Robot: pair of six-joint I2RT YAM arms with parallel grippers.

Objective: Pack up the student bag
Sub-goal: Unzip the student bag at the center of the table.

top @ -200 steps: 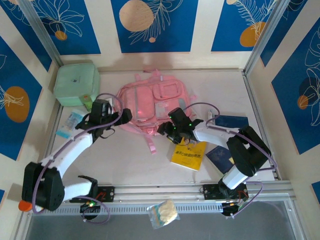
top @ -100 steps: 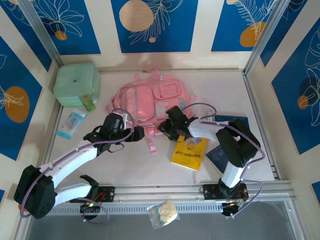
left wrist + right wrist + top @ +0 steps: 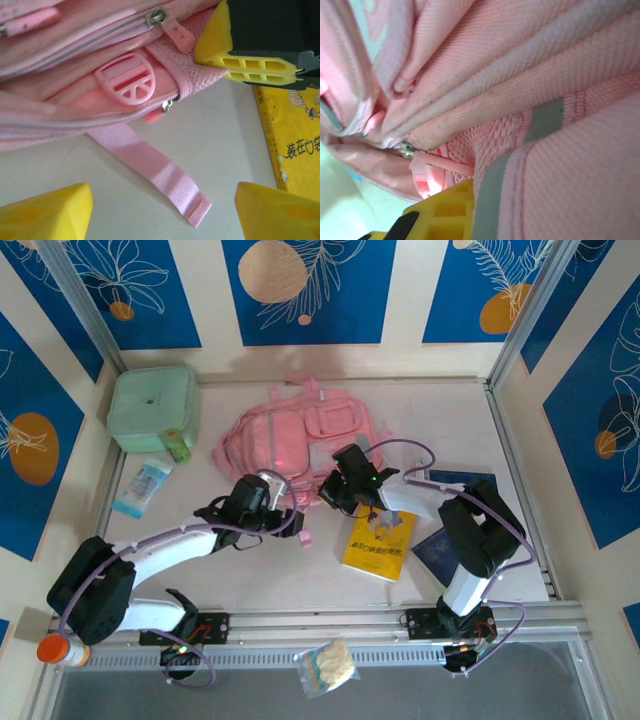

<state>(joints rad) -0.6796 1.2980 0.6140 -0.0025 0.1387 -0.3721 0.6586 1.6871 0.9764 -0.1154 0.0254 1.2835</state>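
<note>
The student bag (image 3: 300, 435), a pink backpack, lies flat at mid-table. My right gripper (image 3: 333, 492) is at its near right corner, shut on the pink mesh fabric. In the right wrist view one yellow finger (image 3: 445, 212) presses against the bag fabric (image 3: 530, 90), and the other finger is hidden behind the cloth. My left gripper (image 3: 290, 515) hovers at the bag's near edge. It is open, with a loose pink strap (image 3: 155, 170) lying on the table between its fingertips (image 3: 45, 212), untouched. The left wrist view also catches the right gripper (image 3: 255, 62) pinching the bag (image 3: 75, 30).
A yellow book (image 3: 378, 540) lies just right of the grippers, with two dark blue booklets (image 3: 462, 483) beyond it. A mint-green case (image 3: 152, 408) sits at the back left, with a small packet (image 3: 142, 488) near it. Walls close in the left, right and far sides.
My left arm has swung right, from the bag's left side to its near edge over the strap, its jaws narrowing a little. My right gripper has closed on the bag's corner.
</note>
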